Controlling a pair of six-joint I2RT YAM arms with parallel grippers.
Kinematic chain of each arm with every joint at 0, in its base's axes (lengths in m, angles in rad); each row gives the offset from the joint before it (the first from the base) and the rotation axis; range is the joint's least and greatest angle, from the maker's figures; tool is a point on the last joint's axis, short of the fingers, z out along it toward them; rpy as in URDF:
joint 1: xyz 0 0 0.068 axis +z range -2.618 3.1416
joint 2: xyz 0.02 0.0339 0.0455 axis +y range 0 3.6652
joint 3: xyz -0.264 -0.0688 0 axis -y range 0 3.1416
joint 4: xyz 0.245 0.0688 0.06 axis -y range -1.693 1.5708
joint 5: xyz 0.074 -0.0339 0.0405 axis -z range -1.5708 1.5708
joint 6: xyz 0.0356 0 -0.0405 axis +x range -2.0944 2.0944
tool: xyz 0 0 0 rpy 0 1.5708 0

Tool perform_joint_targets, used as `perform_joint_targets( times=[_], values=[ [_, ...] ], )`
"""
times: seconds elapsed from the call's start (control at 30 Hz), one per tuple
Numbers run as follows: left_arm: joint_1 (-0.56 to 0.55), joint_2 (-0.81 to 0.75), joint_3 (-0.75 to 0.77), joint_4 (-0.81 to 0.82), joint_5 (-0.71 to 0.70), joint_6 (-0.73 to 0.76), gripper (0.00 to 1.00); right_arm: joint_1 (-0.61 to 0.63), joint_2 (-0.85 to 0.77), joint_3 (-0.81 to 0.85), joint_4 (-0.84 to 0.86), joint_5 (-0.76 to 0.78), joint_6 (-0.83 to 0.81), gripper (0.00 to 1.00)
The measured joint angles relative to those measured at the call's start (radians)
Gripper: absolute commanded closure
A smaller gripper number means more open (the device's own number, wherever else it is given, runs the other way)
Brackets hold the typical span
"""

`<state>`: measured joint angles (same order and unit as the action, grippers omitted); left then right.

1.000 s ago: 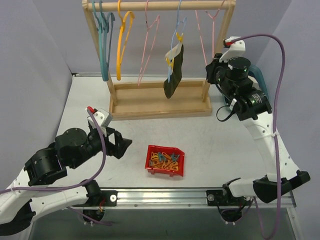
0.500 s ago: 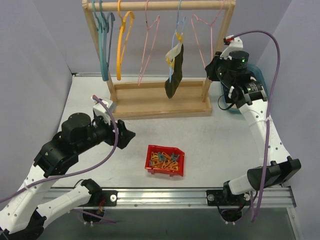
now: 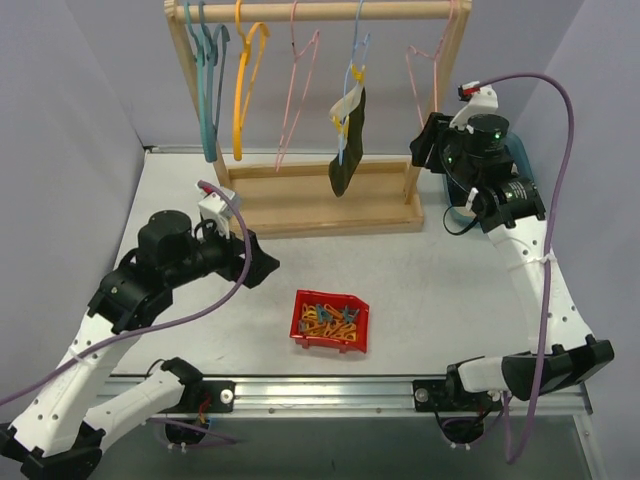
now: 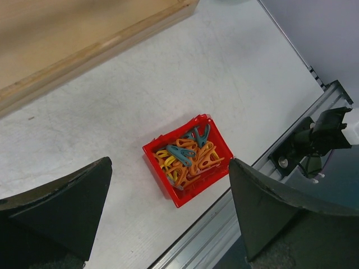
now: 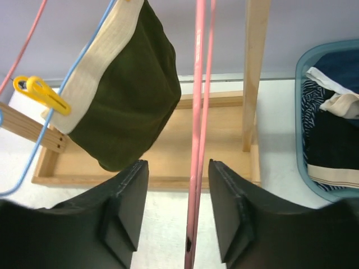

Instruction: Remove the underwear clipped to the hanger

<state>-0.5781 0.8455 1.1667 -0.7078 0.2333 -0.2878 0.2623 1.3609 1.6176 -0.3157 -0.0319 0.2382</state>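
Observation:
One dark olive underwear brief [image 3: 348, 140] with a pale waistband hangs from a blue hanger [image 3: 356, 60] on the wooden rack, held by a yellow clip [image 5: 42, 92]. The right wrist view shows it [image 5: 132, 95] up close, to the left of my right gripper [image 5: 178, 167]. That right gripper [image 3: 425, 150] is open by the rack's right post. An empty pink hanger [image 5: 197, 112] passes between its fingers without touching either. More underwear [image 5: 331, 129] lies in a teal basket [image 5: 300, 112] to the right. My left gripper [image 3: 262, 268] is open and empty above the table.
A red bin [image 3: 300, 318] of orange, yellow and blue clips sits on the table near the front, and shows below my left gripper [image 4: 169, 162] in the left wrist view [image 4: 162, 182]. The wooden rack [image 3: 320, 205] holds several empty hangers. The table's metal rail [image 3: 330, 390] runs along the front.
My right gripper has gone from shut to open, and the pink hanger now hangs free between its fingers. The left arm has moved right, toward the rack.

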Motion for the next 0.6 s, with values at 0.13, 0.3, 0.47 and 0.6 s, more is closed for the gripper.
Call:
perform_joint_targets(
  times=[0.13,0.3,0.47,0.6],
  values=[
    [0.075,0.055,-0.012,0.009,0.060,-0.010,0.06,0.000,-0.051,-0.040,-0.003,-0.005,0.002,0.10],
    [0.166,0.060,-0.032,0.001,0.033,-0.044,0.06,0.000,-0.142,-0.077,-0.013,0.010,0.009,0.00],
    [0.243,0.101,-0.033,-0.034,0.002,-0.061,0.06,0.000,-0.316,-0.156,-0.030,0.053,0.036,0.00],
    [0.317,0.192,-0.045,-0.061,0.025,-0.071,0.06,0.000,-0.448,-0.242,-0.042,0.043,0.054,0.00]
  ],
)
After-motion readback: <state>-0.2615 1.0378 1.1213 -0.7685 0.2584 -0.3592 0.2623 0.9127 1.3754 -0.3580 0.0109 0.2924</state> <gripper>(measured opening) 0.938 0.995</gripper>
